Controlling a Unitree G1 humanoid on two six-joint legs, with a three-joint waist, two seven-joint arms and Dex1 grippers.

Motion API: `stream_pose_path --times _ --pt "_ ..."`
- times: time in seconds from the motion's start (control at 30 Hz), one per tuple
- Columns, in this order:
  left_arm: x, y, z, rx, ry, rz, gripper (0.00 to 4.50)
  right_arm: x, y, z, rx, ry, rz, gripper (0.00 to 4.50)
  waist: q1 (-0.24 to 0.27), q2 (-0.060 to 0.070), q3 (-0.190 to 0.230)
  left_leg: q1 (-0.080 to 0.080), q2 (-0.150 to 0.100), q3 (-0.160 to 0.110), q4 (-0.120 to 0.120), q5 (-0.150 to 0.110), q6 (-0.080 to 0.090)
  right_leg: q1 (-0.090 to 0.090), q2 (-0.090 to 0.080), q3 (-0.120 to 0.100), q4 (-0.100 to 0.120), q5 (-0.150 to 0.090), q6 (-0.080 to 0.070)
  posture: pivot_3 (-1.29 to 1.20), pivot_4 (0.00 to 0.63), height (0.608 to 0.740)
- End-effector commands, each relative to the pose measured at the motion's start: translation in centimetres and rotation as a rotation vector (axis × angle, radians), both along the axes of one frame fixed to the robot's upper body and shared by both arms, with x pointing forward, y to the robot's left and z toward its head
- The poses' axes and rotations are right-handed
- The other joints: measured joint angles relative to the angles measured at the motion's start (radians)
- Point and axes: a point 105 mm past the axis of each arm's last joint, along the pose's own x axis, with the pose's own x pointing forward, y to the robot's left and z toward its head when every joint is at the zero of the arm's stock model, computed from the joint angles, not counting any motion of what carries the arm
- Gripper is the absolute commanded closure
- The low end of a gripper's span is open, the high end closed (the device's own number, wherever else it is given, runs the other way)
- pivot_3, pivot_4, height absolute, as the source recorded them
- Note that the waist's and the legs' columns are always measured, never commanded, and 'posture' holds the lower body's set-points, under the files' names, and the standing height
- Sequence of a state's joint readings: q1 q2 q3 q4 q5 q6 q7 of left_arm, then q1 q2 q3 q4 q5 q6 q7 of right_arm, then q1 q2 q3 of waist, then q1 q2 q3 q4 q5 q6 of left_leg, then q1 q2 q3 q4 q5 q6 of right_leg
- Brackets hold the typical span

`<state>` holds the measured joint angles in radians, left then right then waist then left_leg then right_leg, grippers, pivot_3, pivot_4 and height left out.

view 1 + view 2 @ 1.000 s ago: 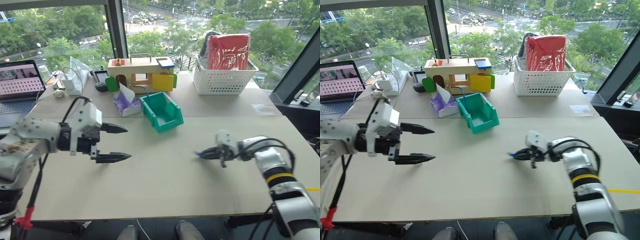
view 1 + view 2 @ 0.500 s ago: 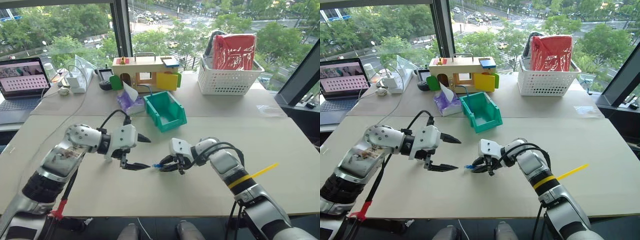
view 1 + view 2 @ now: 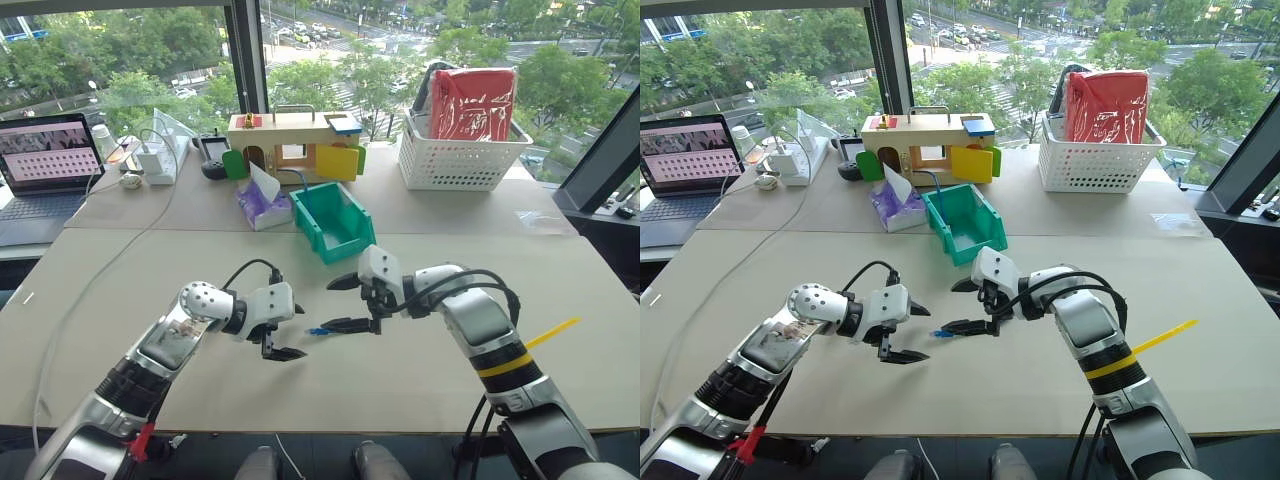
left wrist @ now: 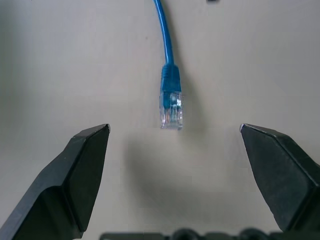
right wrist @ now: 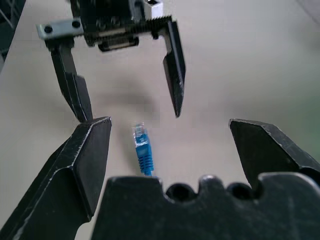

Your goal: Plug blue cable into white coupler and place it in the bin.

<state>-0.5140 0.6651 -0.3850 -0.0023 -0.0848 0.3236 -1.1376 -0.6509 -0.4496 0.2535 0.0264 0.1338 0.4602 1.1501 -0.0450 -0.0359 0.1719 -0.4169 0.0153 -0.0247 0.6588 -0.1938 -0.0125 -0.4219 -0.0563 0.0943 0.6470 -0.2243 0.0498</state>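
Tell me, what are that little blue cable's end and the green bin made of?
The blue cable looks like smooth rubbery plastic, bending softly on the table. Its plug seems clear hard plastic: you can see through it. The bin looks like moulded plastic, green with a slight sheen.

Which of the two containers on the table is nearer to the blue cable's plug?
The small green plastic bin is nearer. The white lattice basket stands farther back by the window, holding a red bag.
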Motion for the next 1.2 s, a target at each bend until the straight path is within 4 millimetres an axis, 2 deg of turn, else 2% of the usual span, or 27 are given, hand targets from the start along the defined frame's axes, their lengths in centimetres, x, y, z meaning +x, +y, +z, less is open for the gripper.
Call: stream_pose_path --times 0.03,0.2,0.3,0.33,0.43,0.47,0.63,0.83,1.0,1.07,1.2 --pt "-0.2 0.0 -0.5 0.056 -0.014 -0.040 0.00 0.2 -0.3 2.1 0.039 -0.065 -0.038 0.14 0.000 0.000 0.000 0.000 0.000 0.000 0.000 0.000 0.000 0.000 0.000 0.000 0.000 0.000 0.000 0.00 0.150 0.729" --pt "-0.1 -0.4 -0.5 0.035 0.009 -0.027 0.00 0.3 0.1 2.4 0.060 -0.073 -0.067 0.14 0.000 0.000 0.000 0.000 0.000 0.000 0.000 0.000 0.000 0.000 0.000 0.000 0.000 -0.001 0.001 0.00 0.150 0.729" --pt "-0.4 -0.9 -0.7 0.019 0.050 -0.030 0.72 0.3 0.2 2.5 0.063 -0.076 -0.077 0.05 0.001 0.000 0.000 0.000 0.000 0.000 0.000 0.000 0.000 0.000 0.000 0.000 0.000 -0.001 0.002 0.00 0.150 0.729" --pt "-0.5 -0.9 -0.8 0.017 0.059 -0.031 1.24 0.3 0.2 2.5 0.064 -0.077 -0.080 0.05 0.003 0.000 0.000 0.000 0.000 0.000 0.000 0.000 0.000 0.000 0.000 0.000 0.000 -0.001 0.002 0.00 0.150 0.729" --pt "-0.6 -1.2 -1.0 -0.004 0.087 -0.027 2.29 0.4 0.1 2.6 0.062 -0.080 -0.086 0.05 0.004 0.000 0.000 0.000 -0.001 0.000 0.000 0.000 0.000 0.001 -0.001 0.000 0.000 -0.002 0.004 0.00 0.150 0.729" --pt "-0.7 -1.3 -1.1 -0.017 0.101 -0.022 2.77 0.4 0.0 2.6 0.061 -0.081 -0.089 0.05 0.004 0.000 0.000 0.000 -0.001 0.000 0.000 0.000 0.000 0.001 -0.001 0.000 0.000 -0.002 0.004 0.00 0.150 0.729" --pt "-0.3 -1.1 -2.0 -0.015 0.114 0.010 4.44 0.5 -0.1 2.8 0.053 -0.092 -0.094 0.05 0.003 0.000 0.000 0.000 -0.001 0.000 0.000 0.000 0.000 0.001 -0.001 0.000 0.000 -0.002 0.003 0.00 0.150 0.729" --pt "1.0 -2.0 -0.8 -0.143 0.080 0.083 4.49 -0.8 -2.1 4.0 0.136 0.008 -0.196 0.05 0.010 0.000 0.000 0.000 -0.001 0.000 0.001 0.000 0.000 0.001 -0.001 0.000 0.000 -0.002 0.003 0.00 0.150 0.729" --pt "2.3 -4.4 2.3 -0.395 0.015 0.215 4.49 -3.1 -5.4 5.5 0.353 0.202 -0.360 0.05 0.017 0.000 0.000 -0.004 -0.001 -0.002 0.001 0.000 0.000 -0.001 -0.002 -0.001 -0.001 0.001 -0.001 0.00 0.150 0.729" --pt "1.9 -6.1 4.2 -0.539 0.064 0.254 4.49 -3.7 -7.0 5.5 0.476 0.342 -0.469 0.05 0.020 0.000 0.000 -0.005 -0.001 -0.003 0.002 0.000 0.000 -0.002 -0.002 -0.002 -0.001 0.001 -0.001 0.00 0.150 0.729" --pt "0.0 -7.6 4.4 -0.509 0.000 0.168 4.49 -6.0 -7.8 3.9 0.616 0.506 -0.526 0.05 0.013 0.000 0.000 -0.005 -0.001 -0.003 0.001 0.000 0.000 -0.001 -0.001 -0.002 -0.001 0.001 0.000 0.00 0.150 0.729"
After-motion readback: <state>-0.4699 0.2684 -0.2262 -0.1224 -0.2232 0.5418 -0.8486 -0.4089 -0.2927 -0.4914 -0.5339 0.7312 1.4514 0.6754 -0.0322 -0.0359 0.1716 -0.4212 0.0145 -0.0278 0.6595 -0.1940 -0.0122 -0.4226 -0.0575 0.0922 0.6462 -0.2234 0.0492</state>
